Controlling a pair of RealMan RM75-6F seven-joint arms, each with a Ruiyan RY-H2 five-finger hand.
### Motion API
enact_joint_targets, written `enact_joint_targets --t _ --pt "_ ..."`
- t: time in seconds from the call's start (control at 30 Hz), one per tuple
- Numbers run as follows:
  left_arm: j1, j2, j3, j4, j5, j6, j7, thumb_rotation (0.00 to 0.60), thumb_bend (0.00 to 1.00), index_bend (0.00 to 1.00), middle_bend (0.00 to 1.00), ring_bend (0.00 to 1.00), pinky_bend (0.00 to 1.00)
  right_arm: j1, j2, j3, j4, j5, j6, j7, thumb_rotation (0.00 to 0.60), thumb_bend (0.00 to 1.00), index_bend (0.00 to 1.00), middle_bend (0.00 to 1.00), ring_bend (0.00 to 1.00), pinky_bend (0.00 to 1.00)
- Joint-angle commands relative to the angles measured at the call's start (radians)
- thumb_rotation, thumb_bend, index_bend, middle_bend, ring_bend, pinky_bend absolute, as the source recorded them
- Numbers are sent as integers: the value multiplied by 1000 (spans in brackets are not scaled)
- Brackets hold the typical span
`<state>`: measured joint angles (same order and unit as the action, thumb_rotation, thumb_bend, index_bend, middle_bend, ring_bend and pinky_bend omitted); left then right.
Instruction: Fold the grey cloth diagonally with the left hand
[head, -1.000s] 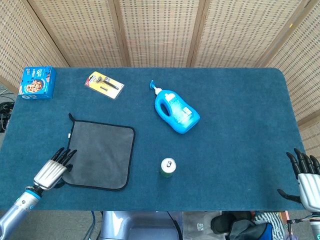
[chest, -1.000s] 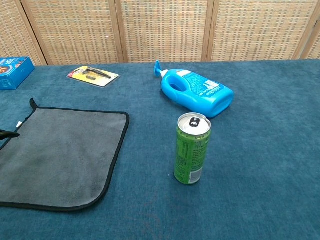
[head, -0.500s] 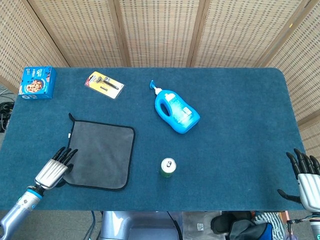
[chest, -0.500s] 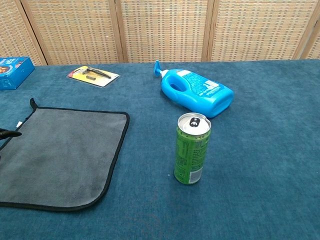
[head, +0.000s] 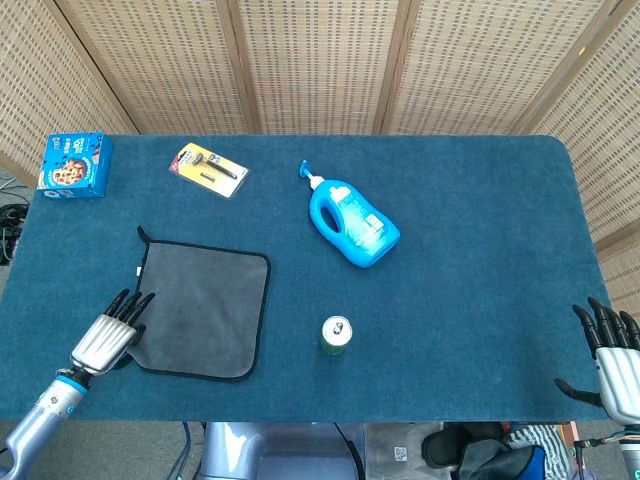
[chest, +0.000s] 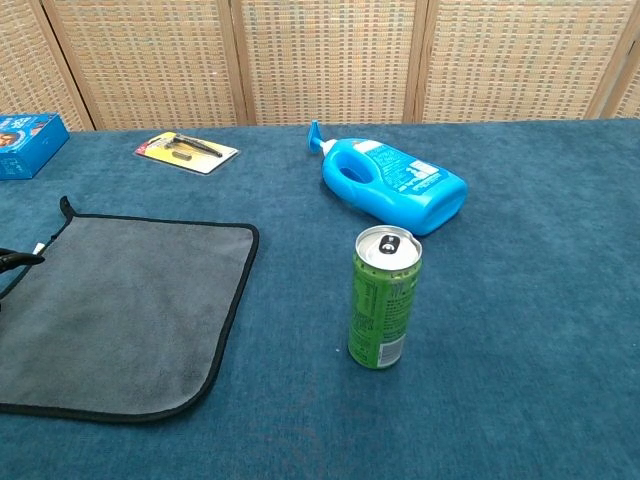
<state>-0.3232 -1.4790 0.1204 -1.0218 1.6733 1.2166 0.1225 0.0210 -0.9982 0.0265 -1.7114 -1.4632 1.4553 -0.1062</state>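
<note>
Left hand (head: 103, 338) hovers, fingers spread and empty, at the grey cloth (head: 201, 308)'s near corner; a shallow pinch risks dragging it flat.

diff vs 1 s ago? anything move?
Left hand barely moved; its fingertips still lie at the grey cloth's left edge. Nothing grasped; the cloth stays flat and unfolded. Right hand, can, blue bottle unchanged.
</note>
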Motion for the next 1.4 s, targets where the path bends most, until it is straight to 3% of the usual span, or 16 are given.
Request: enact_joint_targets --t 0.03,0.1,0.27,0.7,1.13,1.4 --pt "-1 -7 -5 5 -5 1 3 600 212 595 0 0 0 0 0 -1 0 -1 0 0 600 0 0 0 0 0" --pt "-2 -11 -7 9 -5 5 7 600 221 595 0 0 0 0 1 -1 0 -1 0 1 600 0 0 0 0 0" --pt "-4 -15 -5 7 -2 11 2 600 369 595 0 0 0 0 1 -1 -1 -1 -2 2 600 0 0 0 0 0" --pt "-3 -11 4 -2 10 28 4 600 380 595 0 0 0 -1 3 -2 -3 -2 -2 2 600 0 0 0 0 0" --pt "-65 21 -48 -69 -13 -10 43 600 380 595 0 0 0 1 1 -2 1 3 -9 3 600 0 0 0 0 0" --pt "-160 -1 -129 -93 -64 -96 93 600 380 595 0 0 0 7 -3 4 13 27 -28 19 600 0 0 0 0 0"
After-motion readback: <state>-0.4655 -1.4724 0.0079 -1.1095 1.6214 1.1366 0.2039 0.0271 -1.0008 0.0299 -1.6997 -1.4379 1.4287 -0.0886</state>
